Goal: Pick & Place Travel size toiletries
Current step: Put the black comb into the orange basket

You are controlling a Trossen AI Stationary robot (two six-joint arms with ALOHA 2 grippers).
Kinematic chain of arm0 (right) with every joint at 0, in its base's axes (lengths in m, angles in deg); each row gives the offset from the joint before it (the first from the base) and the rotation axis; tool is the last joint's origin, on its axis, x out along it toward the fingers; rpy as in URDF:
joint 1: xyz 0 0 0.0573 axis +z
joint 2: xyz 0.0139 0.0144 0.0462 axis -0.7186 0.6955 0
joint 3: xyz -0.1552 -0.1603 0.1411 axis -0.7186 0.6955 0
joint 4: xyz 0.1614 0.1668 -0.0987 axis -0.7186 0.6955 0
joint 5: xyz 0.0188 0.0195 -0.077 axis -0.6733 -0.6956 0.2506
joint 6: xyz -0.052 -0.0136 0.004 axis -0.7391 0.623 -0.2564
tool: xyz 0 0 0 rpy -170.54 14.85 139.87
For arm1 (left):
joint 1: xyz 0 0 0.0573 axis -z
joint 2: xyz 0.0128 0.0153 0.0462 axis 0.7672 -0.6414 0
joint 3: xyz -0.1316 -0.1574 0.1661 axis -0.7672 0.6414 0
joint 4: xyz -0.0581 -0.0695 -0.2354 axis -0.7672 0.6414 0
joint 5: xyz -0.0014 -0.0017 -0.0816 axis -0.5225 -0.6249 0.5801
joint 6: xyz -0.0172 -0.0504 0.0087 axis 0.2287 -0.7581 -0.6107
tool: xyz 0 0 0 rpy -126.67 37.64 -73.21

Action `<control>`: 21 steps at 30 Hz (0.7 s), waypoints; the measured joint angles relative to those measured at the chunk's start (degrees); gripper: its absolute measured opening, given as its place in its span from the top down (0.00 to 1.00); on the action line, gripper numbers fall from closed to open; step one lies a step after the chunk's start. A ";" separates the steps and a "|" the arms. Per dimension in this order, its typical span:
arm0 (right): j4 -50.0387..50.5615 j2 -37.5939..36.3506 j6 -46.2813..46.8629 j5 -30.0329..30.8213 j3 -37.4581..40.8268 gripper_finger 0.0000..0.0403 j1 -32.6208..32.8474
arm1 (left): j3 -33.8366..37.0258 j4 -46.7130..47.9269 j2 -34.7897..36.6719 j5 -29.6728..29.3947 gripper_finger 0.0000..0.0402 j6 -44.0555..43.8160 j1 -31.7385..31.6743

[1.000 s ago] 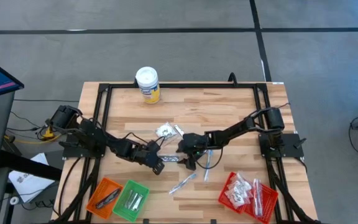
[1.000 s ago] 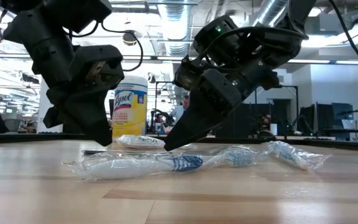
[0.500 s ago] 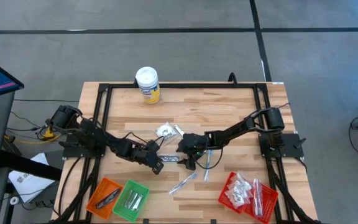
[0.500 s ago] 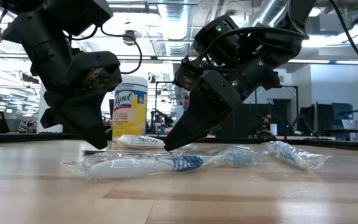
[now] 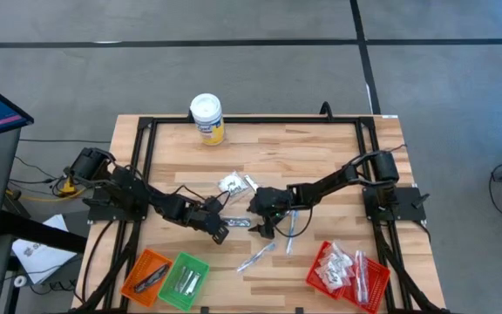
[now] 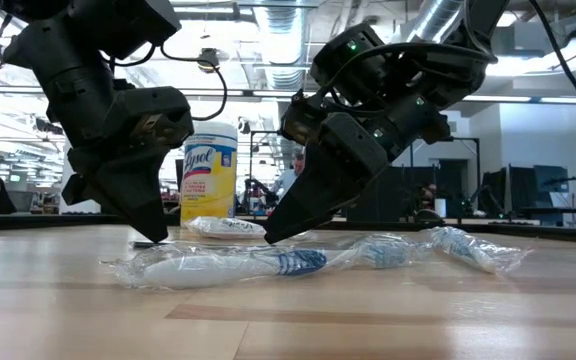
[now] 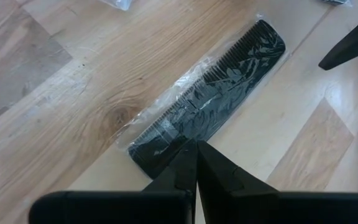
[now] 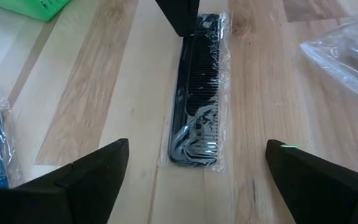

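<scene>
A: Right wrist view first. What lies between your fingers?

B: A black comb [image 8: 196,93] sealed in a clear, crinkled plastic sleeve. It lies flat on the wooden table [image 8: 86,93], lengthwise ahead of me, midway between my two spread fingertips. My right gripper [image 8: 197,158] is wide apart and touches nothing; one end of the comb sits just ahead of the gap.

A: And your other hand?

B: My left gripper [image 7: 196,149] is pressed tight together, tips meeting in a point. That point sits right at the comb's other end, over the edge of the wrapper. I cannot tell whether it touches.

A: How does the comb look from there?

B: Dark, fine-toothed along one side, with glare on the wrapper. It runs away from my closed tips on a slant.

A: Anything else near?

B: A wrapped toothbrush [image 6: 218,265] with blue on its head lies beside my right fingers.
</scene>
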 joint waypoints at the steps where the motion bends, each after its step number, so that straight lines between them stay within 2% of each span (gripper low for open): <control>1: 0.00 0.00 0.00 0.00 0.00 0.08 0.08 | 0.00 0.07 0.00 0.00 1.00 -0.01 0.00; 9: 0.00 0.00 0.00 -0.02 0.00 0.10 0.11 | -0.30 -1.03 -3.77 3.50 1.00 -1.67 0.22; 21: -0.10 0.00 0.02 -0.21 0.00 0.10 0.14 | -0.06 -1.97 -4.23 3.74 1.00 -2.84 0.05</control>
